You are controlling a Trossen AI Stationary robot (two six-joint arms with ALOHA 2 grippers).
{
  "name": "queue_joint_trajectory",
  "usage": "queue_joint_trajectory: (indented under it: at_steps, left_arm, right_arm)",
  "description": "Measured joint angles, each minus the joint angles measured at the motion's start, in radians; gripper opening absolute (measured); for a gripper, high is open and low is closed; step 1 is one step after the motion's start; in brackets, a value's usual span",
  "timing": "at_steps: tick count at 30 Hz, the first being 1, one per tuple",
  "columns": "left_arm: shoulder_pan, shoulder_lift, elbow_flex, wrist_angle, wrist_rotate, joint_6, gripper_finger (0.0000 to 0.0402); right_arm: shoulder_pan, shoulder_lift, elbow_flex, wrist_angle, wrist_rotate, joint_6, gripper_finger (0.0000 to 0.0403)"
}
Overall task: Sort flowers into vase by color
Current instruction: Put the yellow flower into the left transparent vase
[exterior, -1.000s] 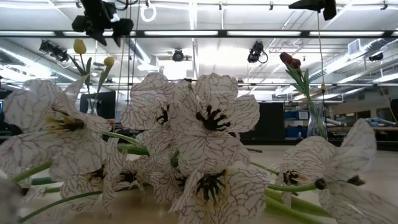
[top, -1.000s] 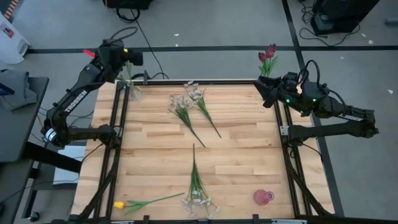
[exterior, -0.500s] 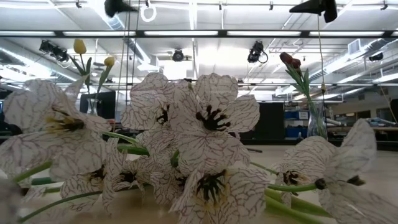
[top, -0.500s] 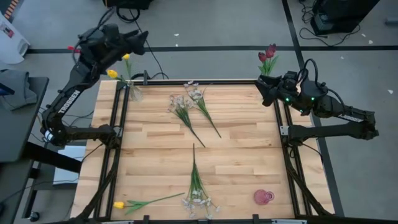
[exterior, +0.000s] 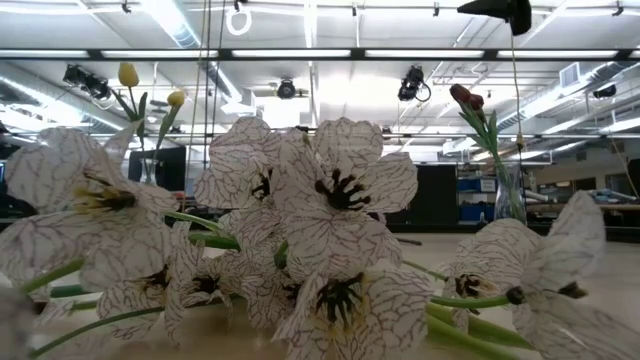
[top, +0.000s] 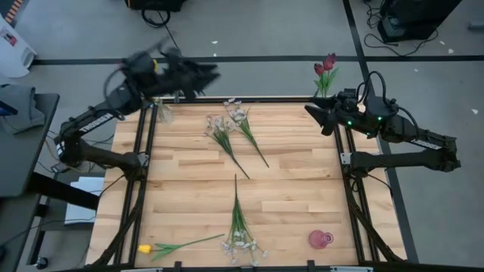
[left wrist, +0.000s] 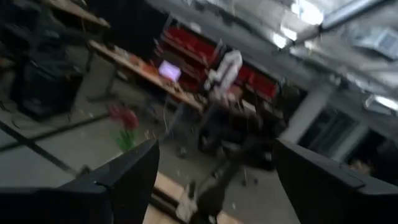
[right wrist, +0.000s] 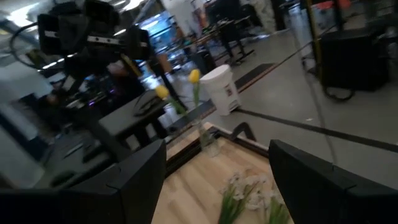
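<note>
Two yellow tulips (exterior: 128, 75) stand in a clear vase (top: 164, 113) at the table's far left corner. Dark red tulips (top: 327, 66) stand in a clear vase (exterior: 508, 195) at the far right corner. Two whitish sprays (top: 223, 132) lie on the far middle of the table and another (top: 240, 227) lies near the front edge. A single yellow tulip (top: 144, 248) lies at the near left. My left gripper (top: 210, 74) hangs open, high over the far edge and pointing right, with nothing between its fingers. My right gripper (top: 311, 113) is open and empty by the far right corner.
A small pink vase (top: 320, 239) stands at the near right of the wooden table (top: 302, 181). Black frame rails (top: 144, 166) run along the table's left and right sides. Whitish blossoms (exterior: 330, 230) fill the low view's foreground.
My left gripper has risen from above the yellow-tulip vase and swung toward the table's right along the far edge. It has tipped from pointing down to about level. The two yellow tulips stay upright in their vase.
</note>
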Motion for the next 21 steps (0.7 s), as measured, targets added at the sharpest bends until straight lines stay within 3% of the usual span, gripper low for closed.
queue_joint_trajectory:
  at_steps: [7,12,21]
  left_arm:
    - [-0.192,0.123,0.0,-0.002,-0.11,0.04,0.0318]
    - [-0.283,0.205,0.0,-0.048,-0.117,0.007,0.0318]
    - [-0.398,0.295,-0.001,-0.454,-0.069,0.044,0.0318]
  right_arm:
    - [0.0,0.0,0.0,-0.034,-0.138,0.016,0.0293]
    - [0.0,0.0,0.0,-0.105,-0.173,0.037,0.0293]
    - [0.0,0.004,0.0,-0.146,-0.174,0.137,0.0293]
